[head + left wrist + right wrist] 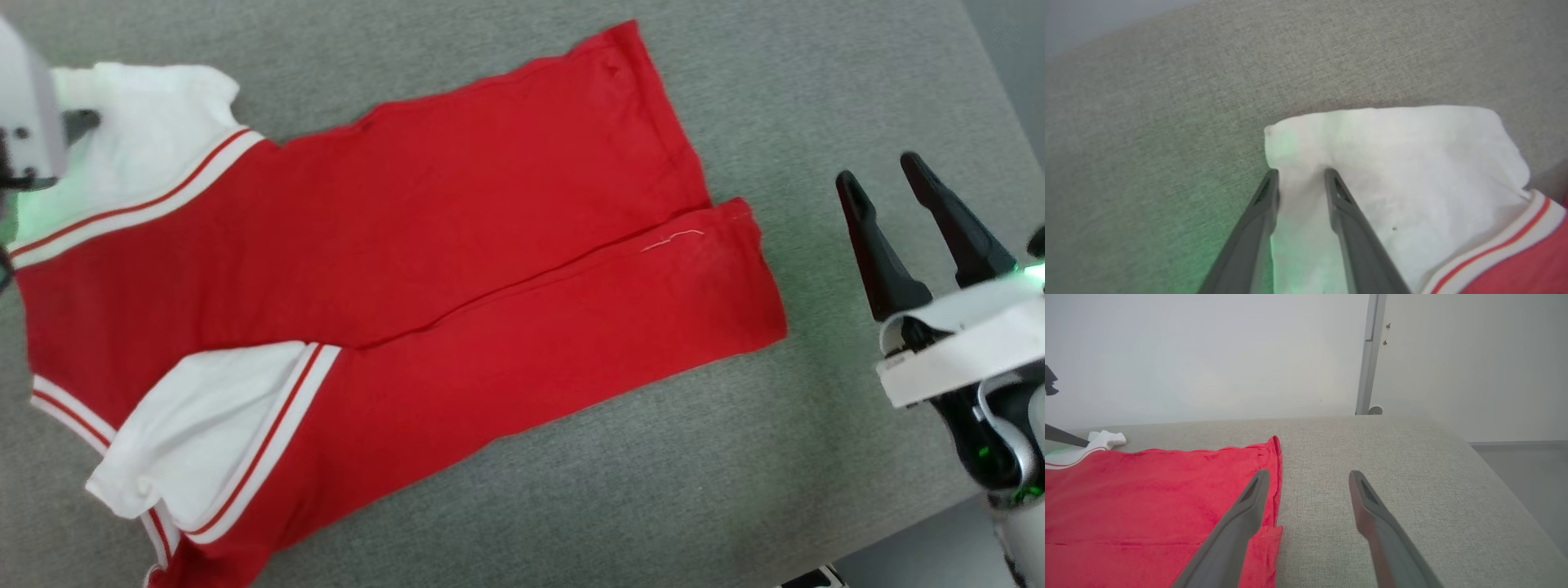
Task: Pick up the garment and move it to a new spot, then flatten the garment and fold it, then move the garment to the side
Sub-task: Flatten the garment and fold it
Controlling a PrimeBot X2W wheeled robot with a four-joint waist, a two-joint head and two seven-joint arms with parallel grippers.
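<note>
While garment [392, 269] lies on desk [816, 82], one long side folded inward, left hand [1300, 175] is set narrow astride its sleeve [1392, 163], grip unconfirmed; right hand [886, 180] held wide beside hem [735, 245]. Final fold, side move outstanding.

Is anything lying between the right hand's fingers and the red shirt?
Nothing. In the head view, a bare strip of grey fabric surface separates the right gripper, fingers spread, from the garment at its bottom hem.

Right gripper [878, 167]: dark tapered fingers [878, 253], white wrist housing [963, 343], green lights [1030, 269].
</note>
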